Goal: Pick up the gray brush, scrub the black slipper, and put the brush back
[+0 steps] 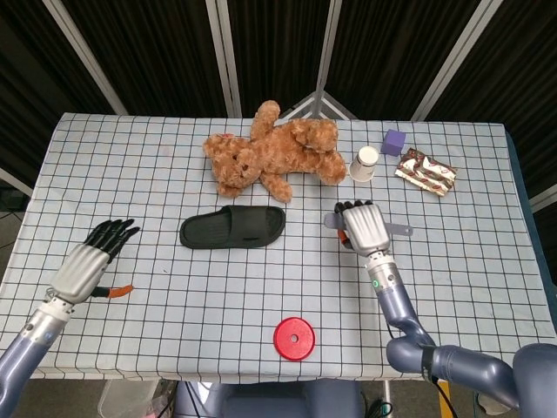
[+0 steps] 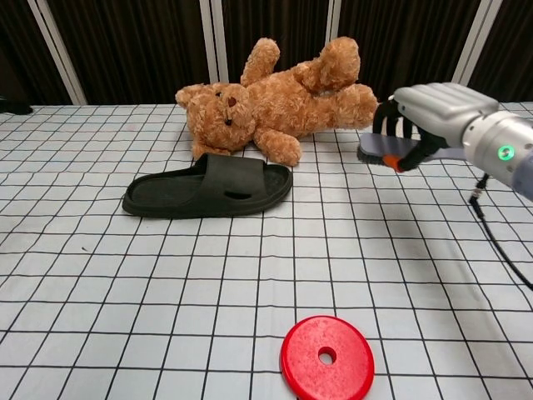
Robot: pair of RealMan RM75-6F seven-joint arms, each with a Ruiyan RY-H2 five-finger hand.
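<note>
Left hand (image 1: 85, 258), item one: is well to the left of the black slipper (image 1: 232, 228), near the table's left edge, fingers stretched out and apart, holding nothing; an orange-tipped thumb shows below it, and the hand is raised clear of the checked tablecloth (image 1: 174, 296). Only its fingertips show in the chest view, at the left edge. Black slipper, item two: rests flat on the cloth near the table's middle, sole down, strap uppermost, with nothing touching it. Brown teddy bear (image 1: 274, 159): lies on its back just behind the slipper, one arm close to the slipper's strap. Red disc (image 1: 293, 339): flat on the cloth in front of the slipper, near the table's front edge. Right hand (image 1: 363, 227), item five: to the right of the slipper and well apart from it, fingers curled down around the gray brush (image 2: 391, 149); in the chest view the hand and brush are raised off the cloth, the brush's dark head pointing toward the slipper. White paper cup (image 1: 364, 163): upright, behind the right hand, right of the bear. Purple block (image 1: 393, 141) and patterned packet (image 1: 426, 171): farthest right of the slipper, toward the rear.
</note>
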